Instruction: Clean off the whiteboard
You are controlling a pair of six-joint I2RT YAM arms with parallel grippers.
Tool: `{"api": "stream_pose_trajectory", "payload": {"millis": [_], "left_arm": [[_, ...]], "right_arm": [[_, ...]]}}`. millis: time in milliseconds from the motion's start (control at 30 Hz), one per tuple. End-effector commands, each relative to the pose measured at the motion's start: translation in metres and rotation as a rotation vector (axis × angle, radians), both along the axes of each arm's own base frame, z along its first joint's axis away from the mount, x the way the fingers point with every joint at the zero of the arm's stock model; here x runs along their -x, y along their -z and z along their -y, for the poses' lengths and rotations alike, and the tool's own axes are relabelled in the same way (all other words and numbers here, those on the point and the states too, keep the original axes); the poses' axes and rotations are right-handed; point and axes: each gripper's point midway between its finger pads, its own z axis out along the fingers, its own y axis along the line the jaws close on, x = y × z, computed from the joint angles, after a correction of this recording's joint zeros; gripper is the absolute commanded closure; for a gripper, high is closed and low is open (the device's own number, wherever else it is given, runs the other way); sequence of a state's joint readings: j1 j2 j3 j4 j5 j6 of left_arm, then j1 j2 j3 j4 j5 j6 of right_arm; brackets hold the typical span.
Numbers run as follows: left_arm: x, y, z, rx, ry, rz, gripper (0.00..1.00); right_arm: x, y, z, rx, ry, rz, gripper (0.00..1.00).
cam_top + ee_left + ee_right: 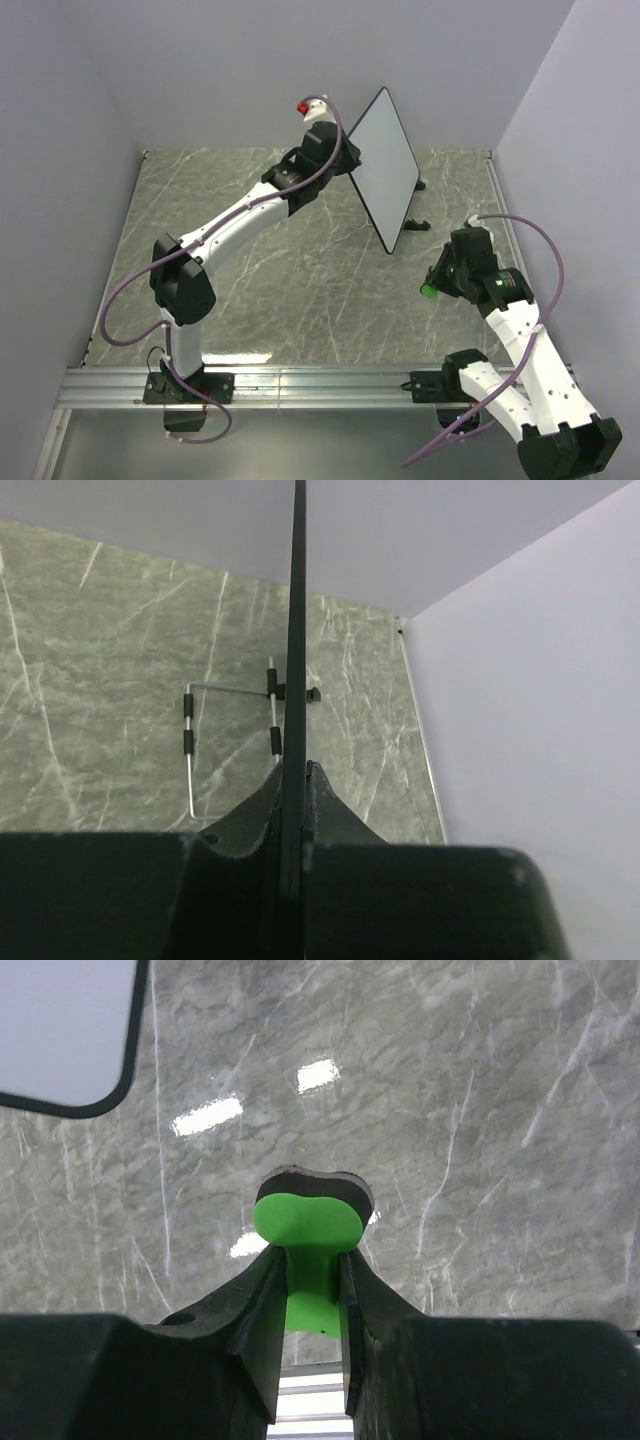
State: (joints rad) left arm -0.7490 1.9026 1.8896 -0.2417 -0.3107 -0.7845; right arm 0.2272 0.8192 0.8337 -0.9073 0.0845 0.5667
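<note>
My left gripper point(293, 785) pinches the whiteboard point(388, 160) by its edge, upright at the far side of the table point(250, 250), exposing its face. My right gripper point(312, 1280) clamps the green eraser point(305, 1222) nearby, ready to wipe

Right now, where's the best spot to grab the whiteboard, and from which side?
Pinch the thin black rim of the whiteboard, coming from the edge opposite its feet, with one finger on each flat face. It stands nearly upright and is very thin, so only an edge fits between two fingers. The left gripper is clamped on it that way.
</note>
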Motion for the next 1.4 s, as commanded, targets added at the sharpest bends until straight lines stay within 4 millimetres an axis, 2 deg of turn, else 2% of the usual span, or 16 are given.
{"api": "stream_pose_trajectory", "payload": {"millis": [0,233,400,433,500,533,600,633,733,900,967,1067,1200,1267,1300,1367], "left_arm": [[0.019,-0.119,-0.002,0.287,-0.012,0.225,1.0],[0.03,-0.095,0.01,0.231,-0.026,0.2,1.0],[0.048,-0.072,0.017,0.192,-0.025,0.167,1.0],[0.051,-0.056,0.018,0.163,-0.028,0.146,1.0],[0.064,-0.043,0.023,0.136,-0.017,0.134,0.99],[0.068,-0.022,0.025,0.108,-0.01,0.104,1.0],[0.079,-0.007,0.029,0.093,0.007,0.079,1.0],[0.082,0.01,0.031,0.075,0.01,0.052,1.0],[0.092,0.036,0.036,0.052,0.031,0.009,0.99],[0.099,0.064,0.044,0.037,0.051,-0.057,0.92],[0.102,0.065,0.045,0.06,0.057,-0.076,0.92],[0.103,0.043,0.049,0.114,0.087,-0.052,0.99],[0.091,0.007,0.054,0.19,0.118,-0.059,1.0],[0.085,0.004,0.055,0.201,0.127,-0.07,1.0],[0.083,-0.005,0.056,0.214,0.129,-0.059,1.0],[0.083,-0.001,0.059,0.208,0.141,-0.076,1.0]], "right_arm": [[-0.005,-0.01,-0.004,0.0,-0.028,0.044,1.0],[-0.004,-0.009,-0.01,-0.001,-0.053,0.044,1.0],[-0.003,-0.01,-0.012,0.0,-0.067,0.046,1.0],[-0.002,-0.011,-0.013,-0.001,-0.072,0.049,1.0],[-0.002,-0.011,-0.015,-0.003,-0.078,0.052,1.0],[-0.001,-0.012,-0.015,-0.005,-0.083,0.056,1.0],[-0.001,-0.012,-0.017,-0.006,-0.088,0.057,1.0],[-0.001,-0.013,-0.017,-0.008,-0.089,0.058,1.0],[-0.001,-0.013,-0.018,-0.012,-0.095,0.064,1.0],[-0.001,-0.015,-0.021,-0.023,-0.099,0.077,1.0],[-0.001,-0.016,-0.022,-0.029,-0.1,0.082,1.0],[-0.002,-0.018,-0.021,-0.031,-0.097,0.093,1.0],[-0.002,-0.019,-0.021,-0.037,-0.092,0.103,1.0],[-0.002,-0.019,-0.022,-0.043,-0.092,0.106,1.0],[-0.002,-0.019,-0.022,-0.044,-0.089,0.106,1.0],[-0.002,-0.02,-0.021,-0.042,-0.085,0.11,1.0]]}}
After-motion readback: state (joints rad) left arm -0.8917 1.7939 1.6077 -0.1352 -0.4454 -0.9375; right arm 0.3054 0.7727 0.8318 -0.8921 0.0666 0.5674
